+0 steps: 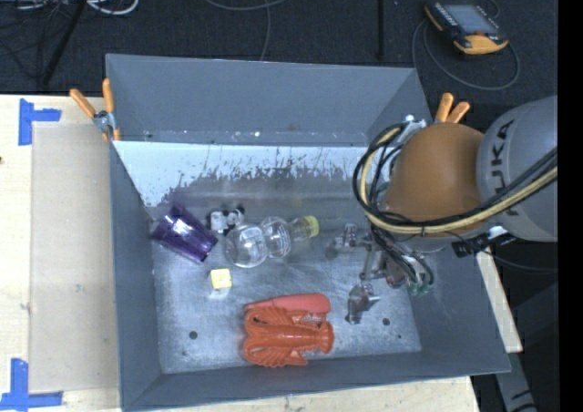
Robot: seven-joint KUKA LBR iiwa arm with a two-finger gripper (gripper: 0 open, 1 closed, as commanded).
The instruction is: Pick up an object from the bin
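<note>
My gripper point(353, 272) hangs low at the bin's right side, its two fingers apart and nothing between them. One fingertip point(345, 240) is nearer the back, the other point(359, 303) nearer the front. An orange-red ribbed plastic toy point(286, 329) lies at the front middle, just left of the front fingertip and apart from it. A clear plastic bottle with a yellow cap point(269, 238) lies on its side in the bin's middle, its cap end pointing toward the rear fingertip.
At the left lie a purple translucent piece point(183, 233), a small yellow cube point(219, 280) and a small black-and-white thing point(225, 217). The arm with its orange cover and looped cables overhangs the bin's right wall.
</note>
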